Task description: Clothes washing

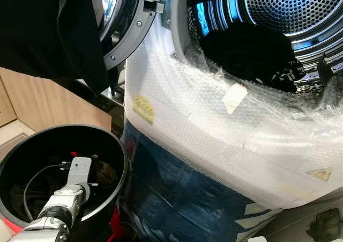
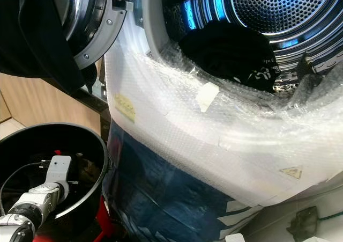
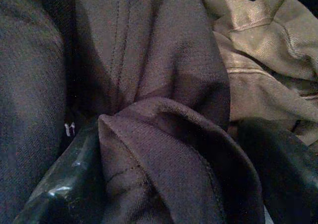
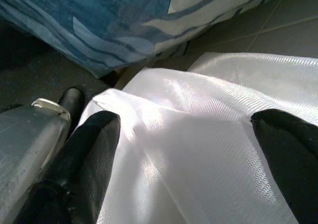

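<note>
Left gripper [image 3: 164, 184] is down in the black bin [image 1: 115, 145], fingers open around a fold of dark garment [image 3: 164, 149] — soft, limp, light, best pinched at a bunched ridge. A tan cloth [image 3: 263, 60] lies beside it. Drum [image 1: 300, 16] already holds dark laundry [image 1: 252, 54]. Right gripper [image 4: 184, 149] spread wide over white fabric [image 4: 198, 134] — idle.
</note>
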Tool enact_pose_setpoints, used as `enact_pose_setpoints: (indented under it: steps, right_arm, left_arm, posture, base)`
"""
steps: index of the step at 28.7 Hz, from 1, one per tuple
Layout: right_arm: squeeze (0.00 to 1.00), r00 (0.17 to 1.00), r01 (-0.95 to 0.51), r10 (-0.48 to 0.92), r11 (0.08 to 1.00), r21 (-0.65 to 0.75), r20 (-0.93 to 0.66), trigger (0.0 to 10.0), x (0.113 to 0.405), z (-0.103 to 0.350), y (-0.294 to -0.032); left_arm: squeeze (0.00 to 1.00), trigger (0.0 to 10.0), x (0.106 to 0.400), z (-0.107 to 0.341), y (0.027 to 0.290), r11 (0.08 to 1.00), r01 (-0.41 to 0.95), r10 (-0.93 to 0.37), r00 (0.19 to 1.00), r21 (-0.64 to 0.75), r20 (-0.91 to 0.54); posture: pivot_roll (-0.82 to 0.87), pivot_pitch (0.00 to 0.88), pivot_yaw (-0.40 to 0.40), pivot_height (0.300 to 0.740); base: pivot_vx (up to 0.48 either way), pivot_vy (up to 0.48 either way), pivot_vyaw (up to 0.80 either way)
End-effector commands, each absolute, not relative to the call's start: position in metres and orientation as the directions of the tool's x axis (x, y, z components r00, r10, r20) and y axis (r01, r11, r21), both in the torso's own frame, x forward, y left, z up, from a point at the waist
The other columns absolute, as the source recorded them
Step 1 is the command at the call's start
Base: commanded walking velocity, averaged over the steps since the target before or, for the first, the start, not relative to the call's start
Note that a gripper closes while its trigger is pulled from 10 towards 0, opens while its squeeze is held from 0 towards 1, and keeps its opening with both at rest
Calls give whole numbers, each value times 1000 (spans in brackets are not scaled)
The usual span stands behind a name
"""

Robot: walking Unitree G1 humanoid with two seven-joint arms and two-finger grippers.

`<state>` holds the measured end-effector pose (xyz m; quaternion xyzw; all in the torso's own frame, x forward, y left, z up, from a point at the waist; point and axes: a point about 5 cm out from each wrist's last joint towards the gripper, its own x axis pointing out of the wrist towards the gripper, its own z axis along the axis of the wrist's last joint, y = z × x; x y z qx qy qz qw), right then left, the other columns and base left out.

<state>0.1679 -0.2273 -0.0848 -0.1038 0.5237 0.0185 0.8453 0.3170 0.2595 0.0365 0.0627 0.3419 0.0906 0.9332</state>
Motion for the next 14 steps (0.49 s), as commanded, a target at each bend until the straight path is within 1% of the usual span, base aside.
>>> enact_pose_setpoints:
  steps: [1, 4, 10, 14]
  right_arm:
    - [0, 437, -122, -98, 978, -167, -894, 10000, 164, -84, -238]
    - [0, 446, -110, -99, 980, -164, -890, 10000, 167, -83, -237]
    - [0, 447, -137, -62, 981, -137, -892, 10000, 172, -82, -229]
    - [0, 452, -140, -43, 983, -118, -891, 10000, 176, -82, -224]
  left_arm:
    - [0, 0, 310, 26, 256, 978, -122, 202, 725, 166, -659]
    - [0, 0, 310, 27, 257, 978, -124, 205, 724, 168, -659]
    - [0, 0, 313, 29, 256, 980, -123, 198, 732, 159, -652]
    - [0, 0, 314, 33, 261, 977, -138, 212, 734, 165, -646]
  posture:
    - [114, 61, -257, 740]
    - [116, 56, -259, 740]
    - [120, 48, -255, 740]
    - [123, 39, -249, 740]
  base:
    - [0, 0, 0]
    - [0, 0, 0]
    - [0, 0, 0]
    - [0, 0, 0]
